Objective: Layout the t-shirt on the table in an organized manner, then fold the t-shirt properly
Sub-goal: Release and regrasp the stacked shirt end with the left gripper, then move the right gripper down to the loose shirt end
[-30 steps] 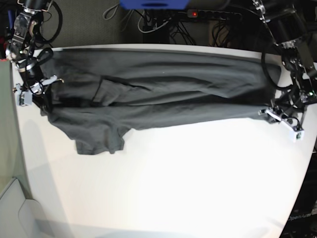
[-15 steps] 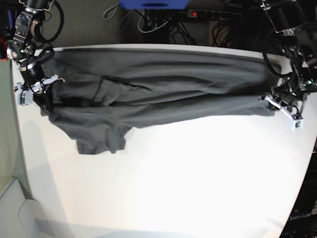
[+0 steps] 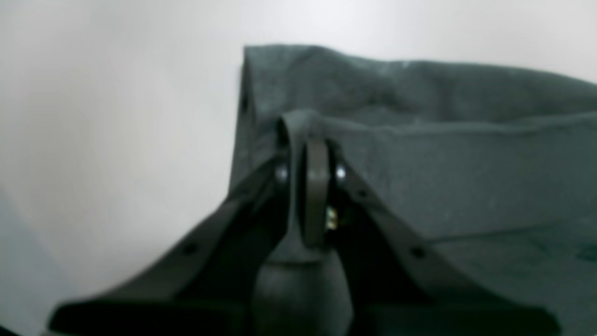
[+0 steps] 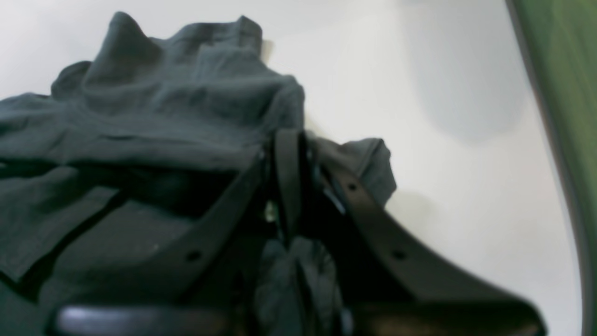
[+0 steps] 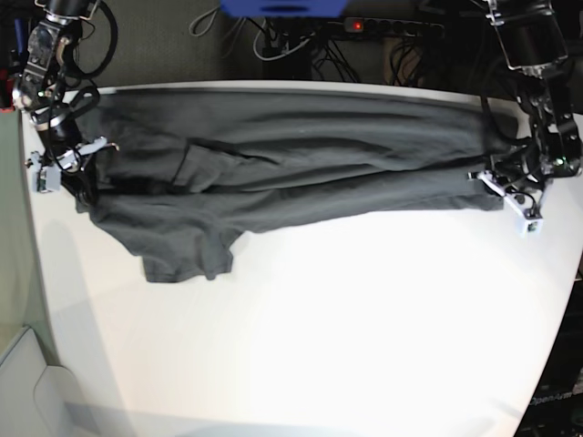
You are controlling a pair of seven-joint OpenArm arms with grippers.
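Note:
The dark grey t-shirt (image 5: 291, 155) lies stretched in a long wrinkled band across the far part of the white table (image 5: 346, 319), one sleeve (image 5: 182, 250) hanging toward the near side. At the band's right end, my left gripper (image 5: 503, 187) is shut on a fold of the cloth. In the left wrist view, the left gripper (image 3: 308, 140) pinches the t-shirt (image 3: 443, 154) above the table (image 3: 116, 116). At the left end, my right gripper (image 5: 71, 162) is shut on bunched cloth. The right wrist view shows the right gripper (image 4: 291, 140) closed on the t-shirt (image 4: 163, 116).
Behind the table's far edge are cables and a power strip (image 5: 383, 25), plus a blue object (image 5: 282, 7). A green surface (image 4: 559, 70) borders the table beside my right gripper. A pale grey object (image 5: 27, 391) sits at the near left corner.
My left gripper has moved toward the far edge and slightly inward, carrying its end of the t-shirt with it. The right gripper has stayed nearly still.

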